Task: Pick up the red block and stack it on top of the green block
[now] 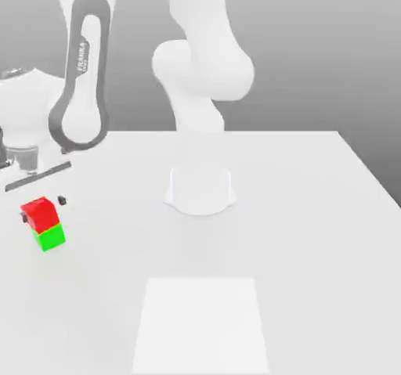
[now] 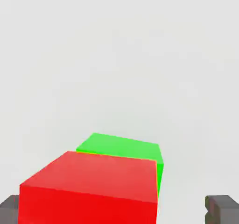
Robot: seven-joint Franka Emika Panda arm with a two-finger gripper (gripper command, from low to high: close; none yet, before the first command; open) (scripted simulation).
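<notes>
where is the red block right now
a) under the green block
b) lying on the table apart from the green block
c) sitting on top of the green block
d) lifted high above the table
c, the red block rests directly on the green block, stacked near the exterior view's left edge of the table.

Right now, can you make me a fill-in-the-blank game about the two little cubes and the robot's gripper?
1. The small bright red cube sits on top of the small bright ____ cube.
2. The stacked cubes stand near the exterior view's ____ edge of the white table.
3. The two-finger gripper has its fingers ____, one either side of the red cube.

Missing words: green; left; open
</notes>
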